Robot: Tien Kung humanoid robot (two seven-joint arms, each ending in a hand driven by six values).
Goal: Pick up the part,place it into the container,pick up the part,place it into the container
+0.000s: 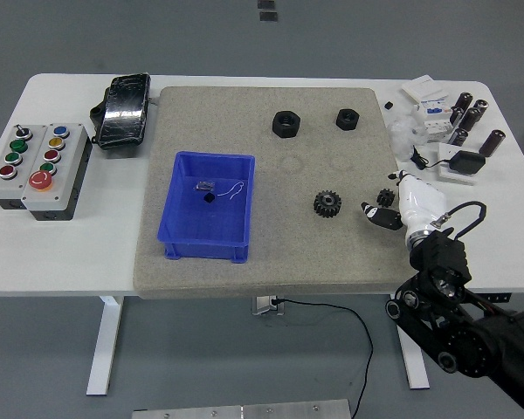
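A blue container point(208, 208) stands on the left part of the grey mat point(262, 262), with a small dark piece and a thin wire lying on its floor. On the mat to its right lies a black gear point(327, 204). A smaller black gear point(386, 197) rests near the mat's right edge. Two black hex nuts point(288, 124) point(347, 118) sit at the back of the mat. My right hand point(375, 213), white with black fingers, reaches in from the lower right. It is low over the mat just to the right of the small gear, loosely open and holding nothing.
A button box point(37, 166) stands at the table's left and a black pouch point(122, 109) behind the container. Several dark cylinders, white boxes and a black adapter point(465, 162) crowd the back right corner. A cable hangs under the table's front edge.
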